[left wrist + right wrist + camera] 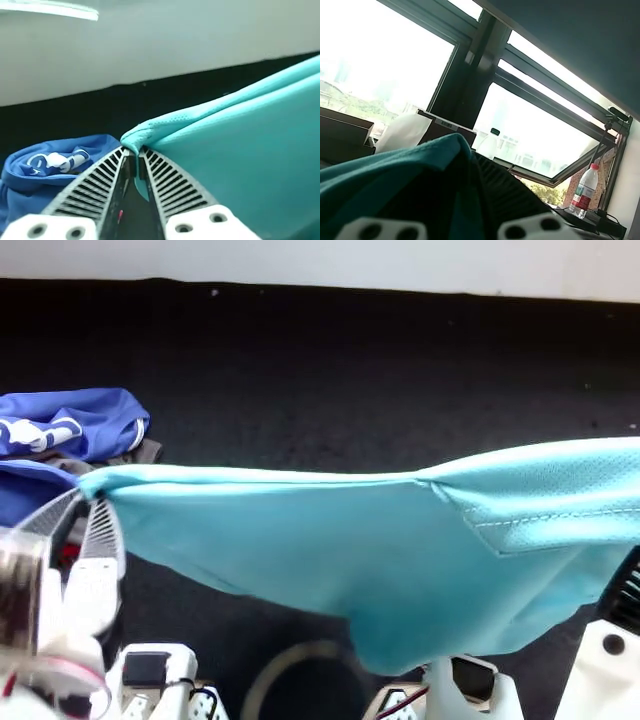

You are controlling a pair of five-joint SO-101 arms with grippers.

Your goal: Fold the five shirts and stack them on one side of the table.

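The turquoise shirt [380,560] hangs stretched above the table [350,370], one corner clamped in the left gripper [134,155]'s jaws. The right gripper [470,170] is shut on the cloth. Blue shirts [70,430] lie crumpled just beyond the left gripper, so I judge that nothing is yet folded or stacked.

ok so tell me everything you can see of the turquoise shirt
The turquoise mesh-knit shirt is unfolded, held up over the black table and stretched sideways, its lower edge sagging. A stitched seam shows toward one end. The left hand pinches a bunched corner shut, close to the crumpled blue shirt; the cloth is also held by the right hand.
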